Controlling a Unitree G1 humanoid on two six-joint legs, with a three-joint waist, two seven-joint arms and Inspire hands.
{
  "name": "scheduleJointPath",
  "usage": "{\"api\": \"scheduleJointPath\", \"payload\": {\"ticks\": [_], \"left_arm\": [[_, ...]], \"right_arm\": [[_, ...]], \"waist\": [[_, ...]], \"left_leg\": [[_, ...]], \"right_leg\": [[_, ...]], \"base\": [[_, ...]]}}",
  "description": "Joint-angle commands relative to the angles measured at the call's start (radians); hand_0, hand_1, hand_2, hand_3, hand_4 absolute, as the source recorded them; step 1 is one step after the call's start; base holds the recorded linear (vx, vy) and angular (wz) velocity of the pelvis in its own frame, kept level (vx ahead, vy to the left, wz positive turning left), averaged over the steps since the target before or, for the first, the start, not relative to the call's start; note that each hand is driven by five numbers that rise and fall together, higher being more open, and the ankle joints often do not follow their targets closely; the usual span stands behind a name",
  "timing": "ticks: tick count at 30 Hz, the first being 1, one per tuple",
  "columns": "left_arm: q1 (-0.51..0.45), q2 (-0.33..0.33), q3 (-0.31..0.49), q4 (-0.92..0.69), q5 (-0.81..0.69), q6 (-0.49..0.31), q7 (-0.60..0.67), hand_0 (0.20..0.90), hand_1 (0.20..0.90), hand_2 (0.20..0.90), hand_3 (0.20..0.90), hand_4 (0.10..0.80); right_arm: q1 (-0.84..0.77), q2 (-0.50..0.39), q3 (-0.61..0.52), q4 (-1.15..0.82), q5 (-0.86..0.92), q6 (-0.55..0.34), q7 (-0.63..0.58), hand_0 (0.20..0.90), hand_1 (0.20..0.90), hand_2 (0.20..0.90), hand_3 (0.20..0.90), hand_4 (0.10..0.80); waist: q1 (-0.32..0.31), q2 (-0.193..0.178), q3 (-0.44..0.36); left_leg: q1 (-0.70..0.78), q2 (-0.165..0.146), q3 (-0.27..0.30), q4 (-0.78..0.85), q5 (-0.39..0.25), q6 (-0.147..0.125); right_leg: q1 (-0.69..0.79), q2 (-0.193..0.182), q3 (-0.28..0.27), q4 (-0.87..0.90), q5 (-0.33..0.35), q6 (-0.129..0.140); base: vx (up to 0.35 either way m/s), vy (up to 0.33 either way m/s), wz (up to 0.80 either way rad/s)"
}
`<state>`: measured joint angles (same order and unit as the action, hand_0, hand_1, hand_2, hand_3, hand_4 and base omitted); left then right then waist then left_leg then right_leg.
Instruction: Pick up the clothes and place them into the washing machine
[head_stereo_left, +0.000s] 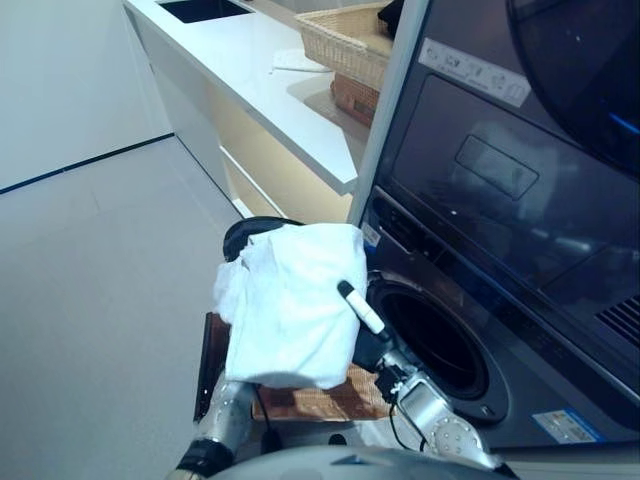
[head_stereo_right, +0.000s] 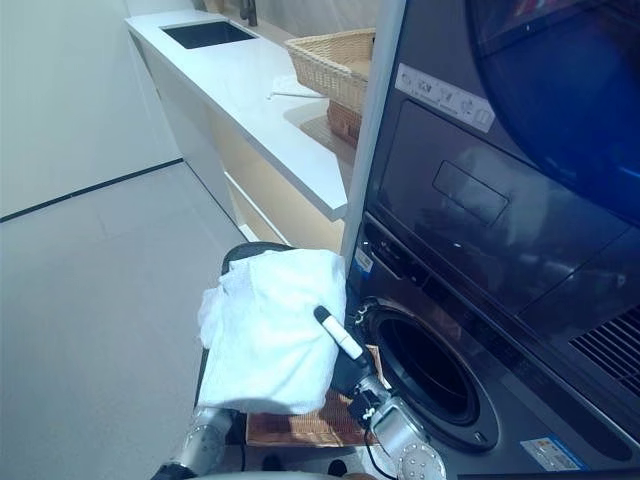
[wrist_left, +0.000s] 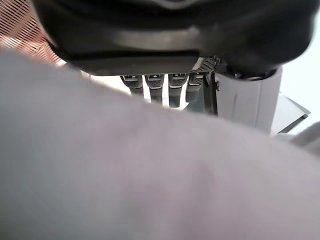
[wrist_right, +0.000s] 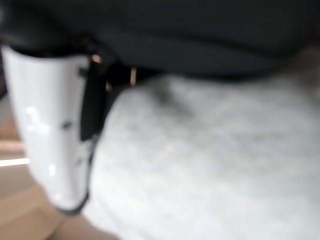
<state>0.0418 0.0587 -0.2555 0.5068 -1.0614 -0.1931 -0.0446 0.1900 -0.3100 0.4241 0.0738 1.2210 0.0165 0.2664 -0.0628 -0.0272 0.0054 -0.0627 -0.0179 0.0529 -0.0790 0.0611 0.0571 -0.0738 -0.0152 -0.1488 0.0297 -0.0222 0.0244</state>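
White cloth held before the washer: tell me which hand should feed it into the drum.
Right, probably. The right hand, white-covered thumb pressed on the bunched white cloth, sits beside the dark round drum opening. The left hand holds the cloth's far side.

silver-grey arms, dark l hand (wrist_left: 165, 45), r hand (head_stereo_left: 372, 340) w/ white thumb cover

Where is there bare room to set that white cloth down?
Free: the white counter between the sink and the wicker basket, and the washing machine's open drum. Crowded: the white cloth fills the space between both hands above the low basket.
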Motion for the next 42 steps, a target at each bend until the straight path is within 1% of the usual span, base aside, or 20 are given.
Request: {"api": "scheduleJointPath", "payload": {"ticks": [1, 3, 6, 14, 22, 31, 42], "left_arm": [[-0.071, -0.006, -0.042, -0.122, -0.019, -0.038, -0.102, 0.900, 0.900, 0.900, 0.900, 0.800], [-0.069, -0.005, -0.045, -0.136, -0.029, -0.040, -0.102, 0.900, 0.900, 0.900, 0.900, 0.800], [-0.055, -0.009, -0.047, -0.157, -0.047, -0.037, -0.103, 0.900, 0.900, 0.900, 0.900, 0.800], [-0.032, -0.006, -0.050, -0.186, -0.060, -0.036, -0.109, 0.900, 0.900, 0.900, 0.900, 0.800], [-0.029, -0.004, -0.060, -0.200, -0.062, -0.032, -0.109, 0.900, 0.900, 0.900, 0.900, 0.800], [-0.026, 0.000, -0.055, -0.200, -0.061, -0.034, -0.107, 0.900, 0.900, 0.900, 0.900, 0.800], [-0.029, 0.011, -0.042, -0.196, -0.034, -0.039, -0.105, 0.900, 0.900, 0.900, 0.900, 0.800]], "right_arm": [[-0.083, 0.074, -0.036, -0.066, -0.016, -0.096, 0.027, 0.200, 0.200, 0.200, 0.200, 0.300], [-0.095, 0.079, -0.051, -0.029, -0.052, -0.108, 0.005, 0.200, 0.200, 0.200, 0.200, 0.300], [-0.103, 0.095, -0.058, 0.003, -0.058, -0.116, -0.013, 0.200, 0.200, 0.200, 0.200, 0.300], [-0.119, 0.103, -0.069, 0.044, -0.113, -0.128, -0.036, 0.200, 0.200, 0.200, 0.200, 0.300], [-0.139, 0.110, -0.063, 0.060, -0.118, -0.130, -0.048, 0.200, 0.200, 0.200, 0.200, 0.300], [-0.148, 0.107, -0.054, 0.066, -0.132, -0.130, -0.053, 0.200, 0.200, 0.200, 0.200, 0.300], [-0.146, 0.104, -0.044, 0.073, -0.110, -0.117, -0.021, 0.200, 0.200, 0.200, 0.200, 0.300]], "waist": [[0.018, -0.036, -0.067], [0.020, -0.034, -0.065], [0.022, -0.033, -0.063], [0.025, -0.030, -0.061], [0.028, -0.030, -0.057], [0.028, -0.031, -0.053], [0.029, -0.031, -0.054]], "left_leg": [[-0.033, -0.042, 0.009, -0.008, -0.021, -0.052], [-0.033, -0.042, 0.010, -0.008, -0.021, -0.051], [-0.033, -0.042, 0.010, -0.008, -0.020, -0.050], [-0.032, -0.042, 0.009, -0.008, -0.021, -0.048], [-0.033, -0.042, 0.009, -0.008, -0.021, -0.046], [-0.032, -0.041, 0.013, -0.008, -0.022, -0.046], [-0.029, -0.039, 0.014, -0.008, -0.024, -0.046]], "right_leg": [[-0.017, -0.034, -0.003, -0.036, 0.053, 0.051], [-0.019, -0.034, -0.003, -0.036, 0.052, 0.051], [-0.019, -0.034, -0.003, -0.034, 0.052, 0.051], [-0.020, -0.034, -0.002, -0.034, 0.052, 0.050], [-0.022, -0.033, 0.000, -0.032, 0.050, 0.049], [-0.024, -0.032, 0.003, -0.033, 0.052, 0.049], [-0.023, -0.031, 0.009, -0.033, 0.050, 0.048]], "base": [[0.000, 0.000, 0.00], [0.000, 0.000, 0.00], [0.000, 0.000, 0.00], [0.001, 0.000, 0.00], [0.000, 0.000, 0.00], [0.000, 0.000, 0.00], [0.000, 0.000, 0.00]]}}
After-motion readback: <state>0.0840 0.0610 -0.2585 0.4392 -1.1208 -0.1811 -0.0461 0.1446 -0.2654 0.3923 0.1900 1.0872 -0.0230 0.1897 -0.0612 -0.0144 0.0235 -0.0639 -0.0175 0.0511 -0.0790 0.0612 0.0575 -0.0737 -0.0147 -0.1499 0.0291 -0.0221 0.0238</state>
